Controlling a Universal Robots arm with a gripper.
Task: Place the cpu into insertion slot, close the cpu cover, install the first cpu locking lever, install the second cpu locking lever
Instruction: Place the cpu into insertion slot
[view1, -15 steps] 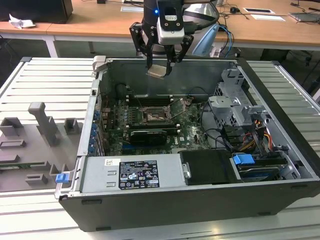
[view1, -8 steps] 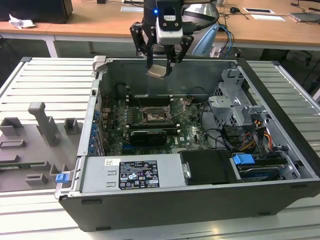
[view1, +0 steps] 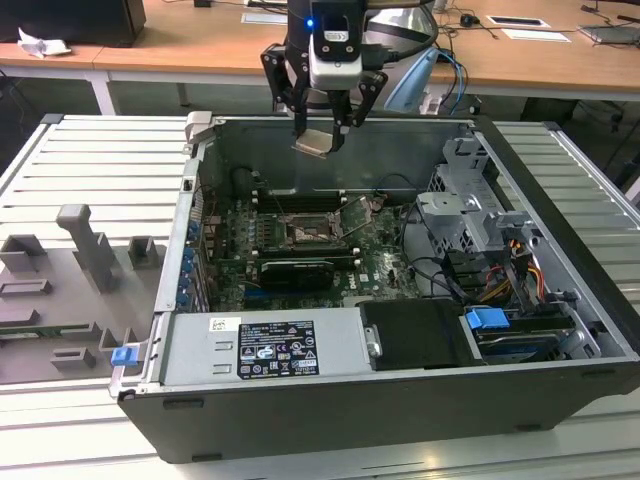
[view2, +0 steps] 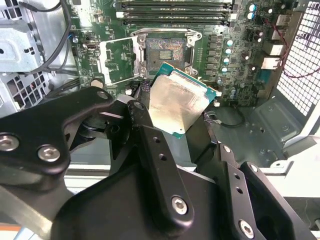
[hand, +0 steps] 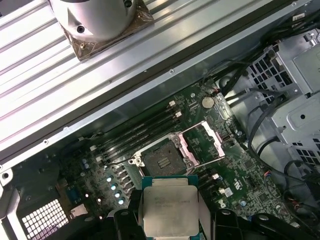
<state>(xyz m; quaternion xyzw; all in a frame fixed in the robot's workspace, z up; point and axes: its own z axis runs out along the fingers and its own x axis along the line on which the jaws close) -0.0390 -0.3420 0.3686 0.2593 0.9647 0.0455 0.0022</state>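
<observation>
A silvery square chip (view1: 313, 143), green-edged, hangs tilted in the air above the motherboard (view1: 380, 265). The dark square socket (view1: 303, 232) lies bare near the board's middle, its silver cover frame (view1: 358, 214) swung open alongside.

a robotics lab: an open pc case (view1: 400, 410) lies on a slatted metal table (view1: 90, 170) below the hand (view1: 320, 130), grey fixtures (view1: 95, 250) to one side, wooden desks (view1: 200, 50) with papers (view1: 527, 21) behind it.
</observation>
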